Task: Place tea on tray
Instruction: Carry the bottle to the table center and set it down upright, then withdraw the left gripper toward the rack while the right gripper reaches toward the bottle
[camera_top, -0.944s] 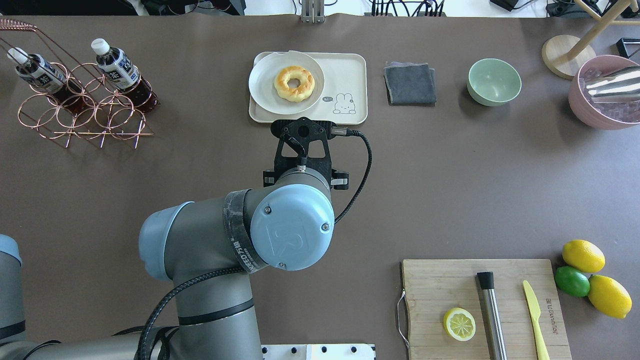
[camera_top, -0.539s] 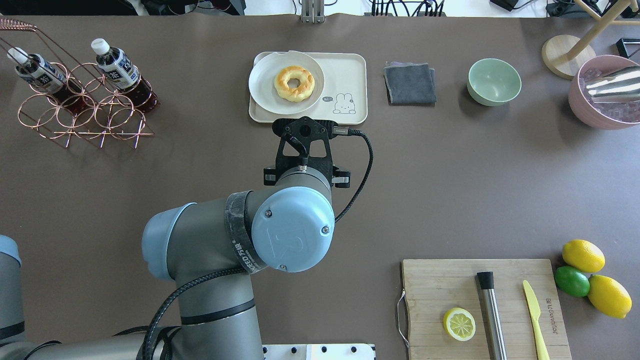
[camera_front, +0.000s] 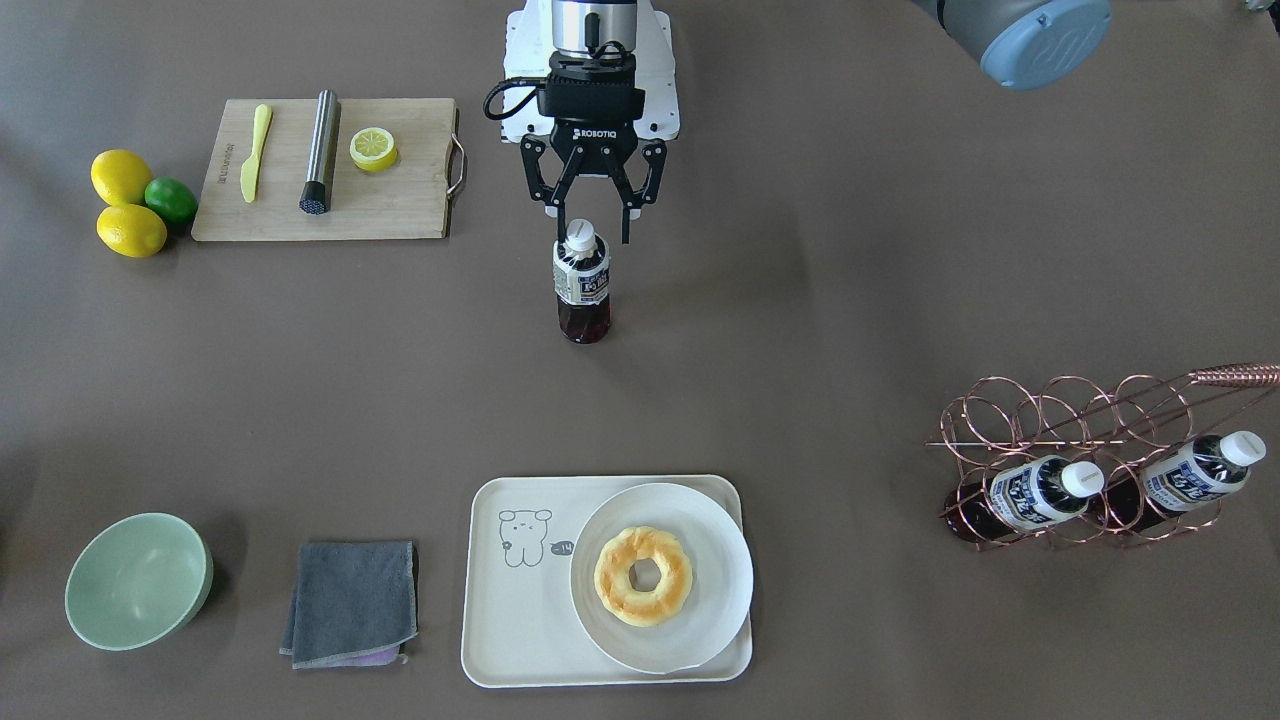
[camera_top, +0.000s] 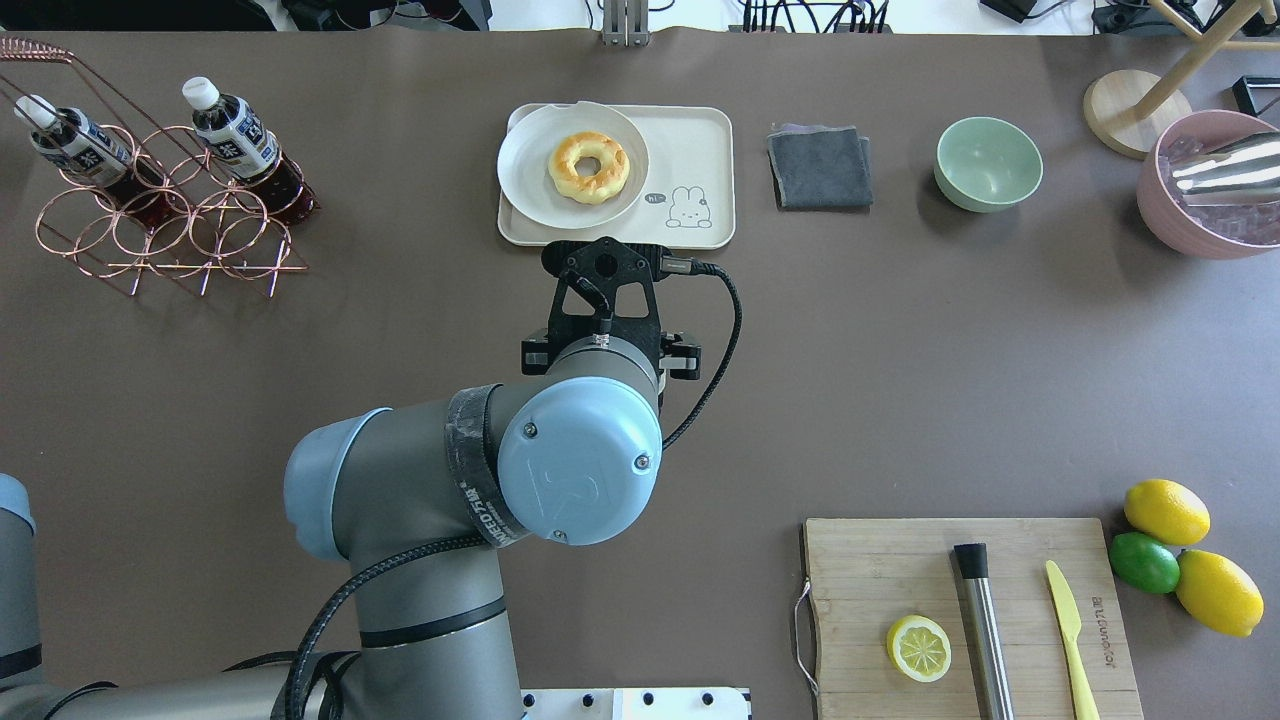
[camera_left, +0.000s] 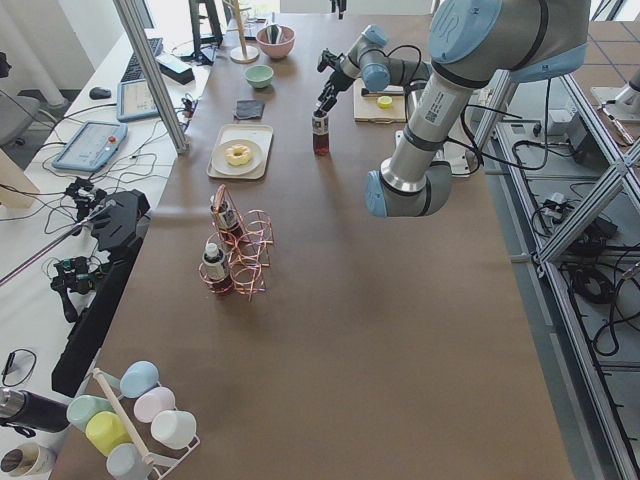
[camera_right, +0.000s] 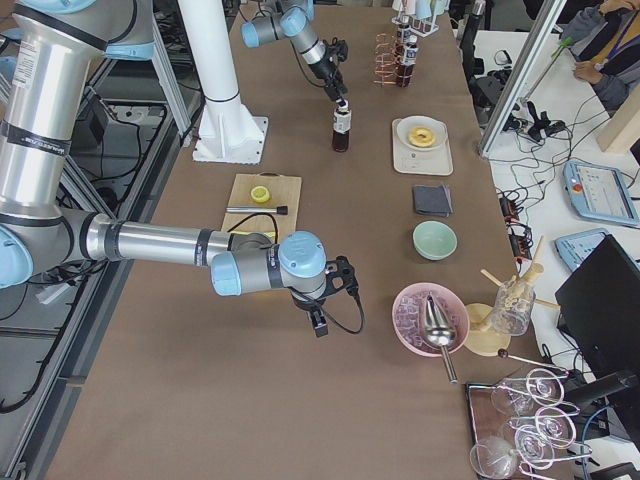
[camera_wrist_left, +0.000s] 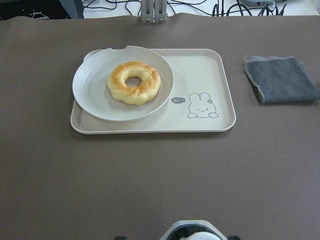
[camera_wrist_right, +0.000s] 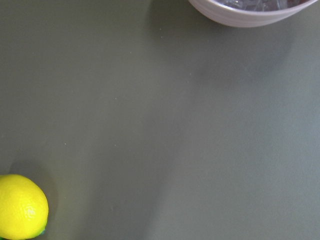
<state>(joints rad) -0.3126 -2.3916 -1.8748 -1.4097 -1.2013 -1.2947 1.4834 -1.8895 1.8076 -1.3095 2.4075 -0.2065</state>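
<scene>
My left tool (camera_front: 594, 228) spread about top of upright tea (camera_front: 582, 290), tea standing on tabletop (camera_front: 800, 300), well apart from tray (camera_front: 510, 620), right tool (camera_right: 318, 325) open and empty.

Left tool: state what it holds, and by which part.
Nothing is held. The left tool is open, its fingers flanking the white cap of the upright tea without closing on it.
</scene>
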